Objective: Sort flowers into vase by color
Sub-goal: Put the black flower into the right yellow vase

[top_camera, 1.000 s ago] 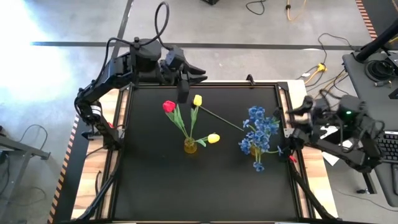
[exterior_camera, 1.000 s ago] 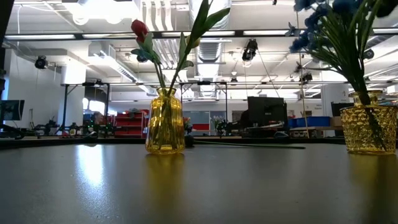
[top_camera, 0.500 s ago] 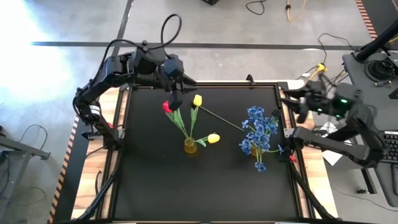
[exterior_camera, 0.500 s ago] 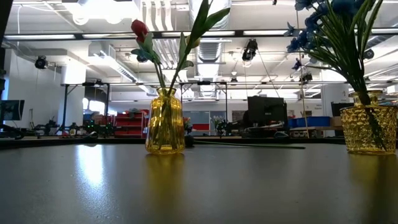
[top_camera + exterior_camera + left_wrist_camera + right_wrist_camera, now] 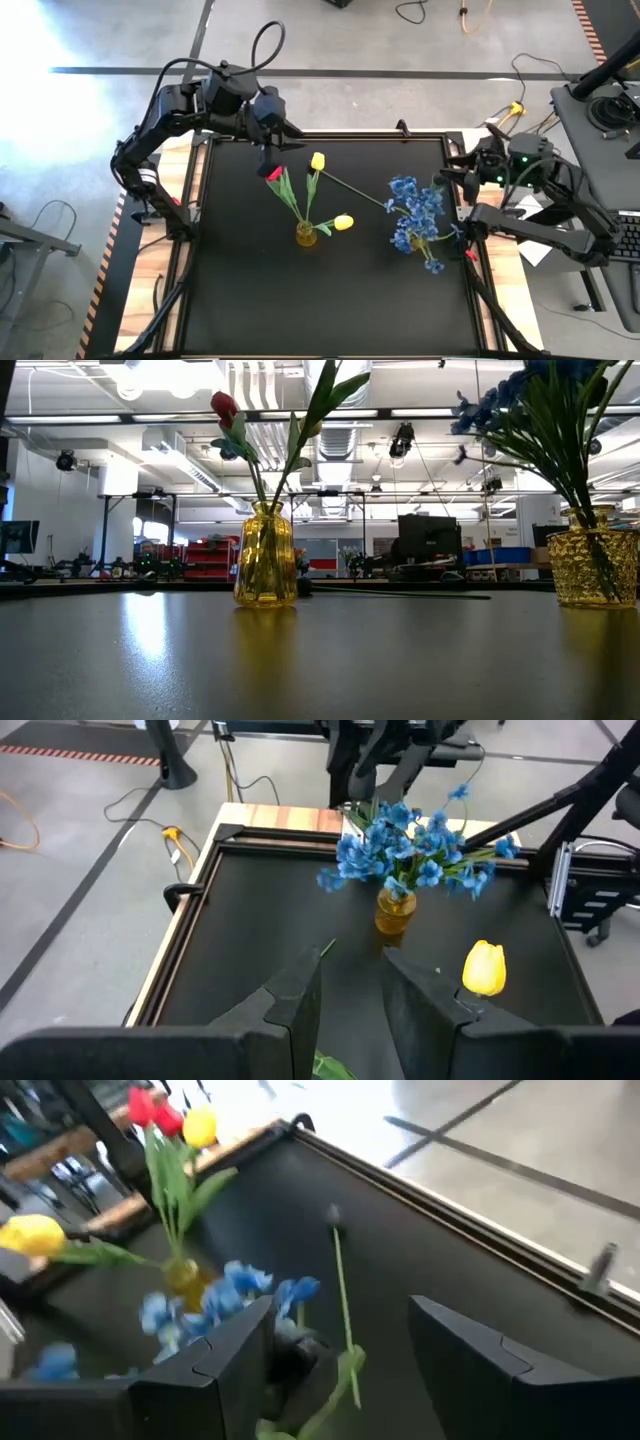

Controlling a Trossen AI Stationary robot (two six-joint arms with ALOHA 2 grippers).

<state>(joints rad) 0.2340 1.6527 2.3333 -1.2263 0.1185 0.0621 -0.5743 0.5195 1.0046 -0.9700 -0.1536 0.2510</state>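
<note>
A small yellow vase [image 5: 306,235] mid-table holds a red tulip [image 5: 272,173] and two yellow tulips [image 5: 317,160] [image 5: 343,222]. To its right, an amber textured vase [image 5: 590,565] holds a spray of blue blossoms [image 5: 418,212]. A loose thin green stem [image 5: 357,191] lies flat on the table between the vases. My left gripper [image 5: 272,155] hovers open above the red tulip, nothing between its fingers [image 5: 300,990]. My right gripper [image 5: 452,178] stands open at the blue spray's right side, with blossoms [image 5: 230,1290] in front of its fingers. My right gripper stands against the blue spray's right side, coming in from the table's right and slanting down. I cannot tell whether its fingers [image 5: 210,1360] touch the blossoms.
A raised frame [image 5: 455,140] rims the black tabletop, with wooden strips outside it. The near half of the table [image 5: 320,300] is bare. A desk with a keyboard [image 5: 625,240] stands to the right, and cables lie on the floor beyond the far edge.
My left gripper has drawn back toward the table's left and tipped further down, over the red tulip. My right gripper has swung toward the far edge, then in toward the blue spray. The spray's blossoms have swayed and shifted while its vase stayed put.
</note>
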